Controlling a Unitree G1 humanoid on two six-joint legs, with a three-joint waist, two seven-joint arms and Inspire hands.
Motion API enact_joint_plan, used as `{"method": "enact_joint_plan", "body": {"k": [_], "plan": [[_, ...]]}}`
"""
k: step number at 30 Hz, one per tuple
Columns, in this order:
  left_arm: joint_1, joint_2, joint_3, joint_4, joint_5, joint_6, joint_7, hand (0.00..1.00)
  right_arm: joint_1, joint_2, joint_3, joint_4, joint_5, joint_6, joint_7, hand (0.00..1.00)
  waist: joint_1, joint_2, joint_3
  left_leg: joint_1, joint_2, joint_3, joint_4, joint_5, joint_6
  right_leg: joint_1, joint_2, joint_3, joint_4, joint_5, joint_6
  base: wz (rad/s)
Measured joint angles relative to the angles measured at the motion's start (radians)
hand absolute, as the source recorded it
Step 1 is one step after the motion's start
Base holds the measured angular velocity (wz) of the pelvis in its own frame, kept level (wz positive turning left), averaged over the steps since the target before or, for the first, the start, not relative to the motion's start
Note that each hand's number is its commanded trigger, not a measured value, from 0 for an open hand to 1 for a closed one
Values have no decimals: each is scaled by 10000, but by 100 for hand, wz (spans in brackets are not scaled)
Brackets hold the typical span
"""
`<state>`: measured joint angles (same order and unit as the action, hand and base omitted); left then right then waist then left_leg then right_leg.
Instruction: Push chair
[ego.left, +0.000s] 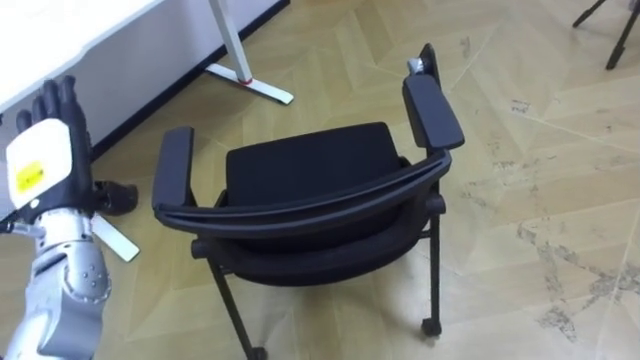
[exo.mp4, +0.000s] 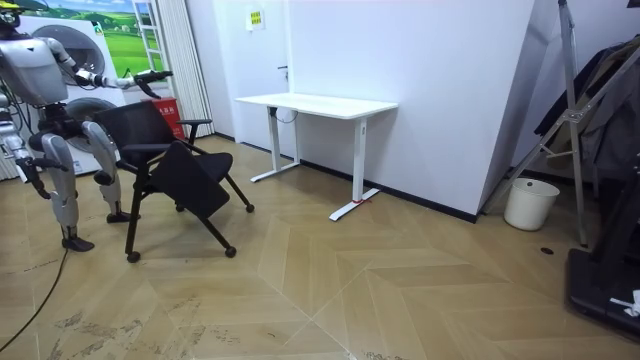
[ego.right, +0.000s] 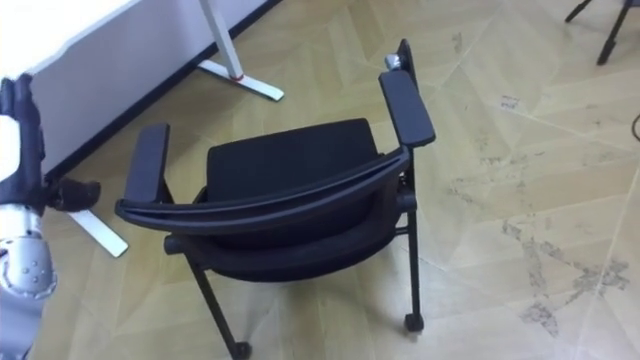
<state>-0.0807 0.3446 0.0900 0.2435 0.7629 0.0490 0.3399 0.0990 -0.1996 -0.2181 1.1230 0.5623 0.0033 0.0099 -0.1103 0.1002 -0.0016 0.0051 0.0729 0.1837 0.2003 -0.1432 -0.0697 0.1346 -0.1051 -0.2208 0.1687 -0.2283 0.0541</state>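
Approach is the step in hand, I judge; left hand (ego.left: 45, 140) is raised, fingers straight, holding nothing; chair (ego.left: 310, 165) stands to its right, apart, backrest (ego.left: 300, 205) nearest; right hand (exo.mp4: 36, 176) hangs low; next move calls for palms on the backrest, pressing forward

Head cams down, close; room cam far; share chair (ego.left: 310, 170).
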Motion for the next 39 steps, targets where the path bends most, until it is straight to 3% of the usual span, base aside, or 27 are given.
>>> {"method": "enact_joint_plan", "body": {"k": [6,16,19,22,28,30,34,39], "plan": [[-12,311,-228,-315,376,229,-890,0,-19,-30,-4,-10,4,0,-15,0,-73,158,-26,-31,5,-10,36,0,0,-12,1,-26,5,0,0,0],[-100,750,-434,-410,444,902,-2342,0,-62,-182,1,111,-108,156,-66,0,-268,328,60,-125,4,-10,45,0,0,-95,2,-44,-3,0,0,0],[-100,834,-596,-443,1275,1066,-2995,0,-72,-241,-28,253,-5,195,-140,0,-280,346,55,-121,2,-11,43,0,0,-95,1,-31,-1,0,0,0],[-99,844,-626,-797,1735,1274,-3676,0,-97,-306,-145,423,-28,199,-239,0,-285,356,63,-125,-1,-15,36,0,0,-93,-1,-39,-1,0,0,0],[-100,1192,-1074,-2018,1813,1626,-5292,0,-174,-449,-312,419,-230,195,-434,0,-350,415,77,-163,-3,-14,36,0,0,-143,-7,-18,1,-1,0,0],[-106,1505,-1205,-2279,1798,1683,-6020,0,-336,-452,-402,419,-224,192,-474,0,-502,456,63,-186,-2,-14,42,0,0,-159,-8,-20,0,-1,0,0],[-396,1608,-1343,-2687,1800,1921,-7109,0,-411,-452,-435,410,-235,190,-511,0,-514,462,59,-194,-3,-12,42,0,0,-174,-14,-3,0,-1,0,0],[-800,2174,-1846,-3458,1813,2258,-8601,0,-455,-624,-448,497,-507,175,-459,0,-594,515,50,-270,-25,-73,62,0,0,-181,-26,-36,-15,-1,1,4]]}}
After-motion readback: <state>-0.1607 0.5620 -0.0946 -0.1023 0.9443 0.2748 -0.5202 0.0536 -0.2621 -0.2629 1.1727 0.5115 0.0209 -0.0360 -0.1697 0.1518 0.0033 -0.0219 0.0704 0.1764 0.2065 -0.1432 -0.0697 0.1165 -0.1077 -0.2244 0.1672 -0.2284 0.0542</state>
